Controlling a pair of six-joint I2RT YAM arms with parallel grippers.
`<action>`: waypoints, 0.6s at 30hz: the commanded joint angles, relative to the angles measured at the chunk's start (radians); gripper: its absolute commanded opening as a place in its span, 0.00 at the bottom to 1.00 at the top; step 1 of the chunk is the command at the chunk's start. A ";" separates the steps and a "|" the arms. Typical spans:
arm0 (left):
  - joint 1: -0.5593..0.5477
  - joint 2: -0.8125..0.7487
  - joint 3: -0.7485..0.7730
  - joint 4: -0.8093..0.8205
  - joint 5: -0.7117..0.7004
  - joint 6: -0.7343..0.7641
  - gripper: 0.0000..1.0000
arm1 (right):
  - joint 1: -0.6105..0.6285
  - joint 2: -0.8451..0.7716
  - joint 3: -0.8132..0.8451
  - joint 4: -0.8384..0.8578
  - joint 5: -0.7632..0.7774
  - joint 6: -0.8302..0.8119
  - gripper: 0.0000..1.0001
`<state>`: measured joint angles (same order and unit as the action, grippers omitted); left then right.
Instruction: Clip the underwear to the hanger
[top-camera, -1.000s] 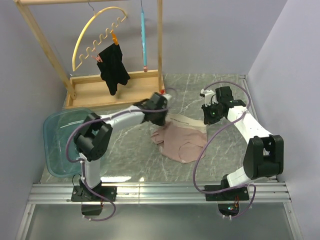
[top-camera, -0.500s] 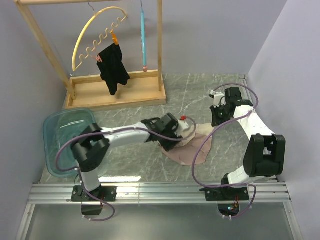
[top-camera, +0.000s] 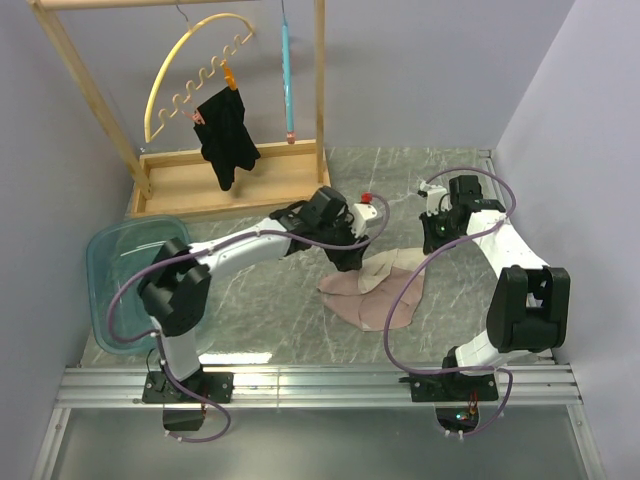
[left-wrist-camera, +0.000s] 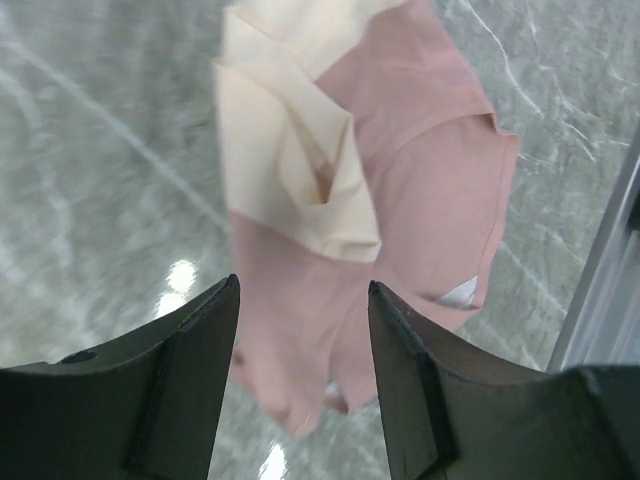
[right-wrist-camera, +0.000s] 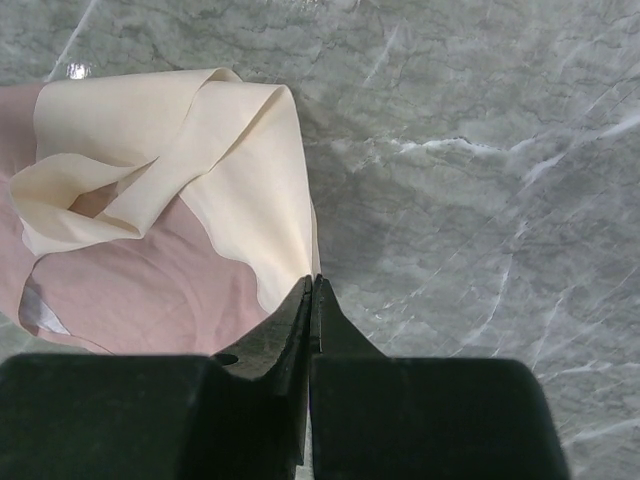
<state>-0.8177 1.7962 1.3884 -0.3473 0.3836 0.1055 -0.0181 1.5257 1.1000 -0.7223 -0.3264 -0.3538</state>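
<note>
Underwear (top-camera: 370, 295) lies crumpled on table (top-camera: 260, 310) between arms, soft, light, floppy; left gripper (left-wrist-camera: 303, 290) hovers open above it, right gripper (right-wrist-camera: 312, 285) closed, apparently pinching waistband (right-wrist-camera: 150, 140) edge. I'd grab the doubled waistband.

From overhead I get bright, even, soft light and a crisp picture, with one pale glare patch on the table (top-camera: 250, 310) near 6 o'clock and only faint shadows. My left wrist view smears the table from 9 to 12 o'clock, with hot spots near 8 and 6, while the underwear (left-wrist-camera: 400, 200) reads fairly crisp. The right wrist view is sharp, with a small glint at 11 o'clock.
</note>
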 joint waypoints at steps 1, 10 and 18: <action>-0.011 0.064 0.049 0.019 0.083 -0.042 0.60 | -0.011 -0.007 0.037 -0.012 -0.008 -0.016 0.00; -0.017 0.180 0.072 0.056 0.077 -0.095 0.61 | -0.014 -0.016 0.031 -0.016 -0.014 -0.022 0.00; -0.034 0.221 0.093 0.099 0.121 -0.133 0.60 | -0.017 -0.009 0.032 -0.014 -0.017 -0.022 0.00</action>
<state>-0.8375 2.0117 1.4425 -0.3077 0.4568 0.0120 -0.0246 1.5257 1.1000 -0.7273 -0.3317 -0.3649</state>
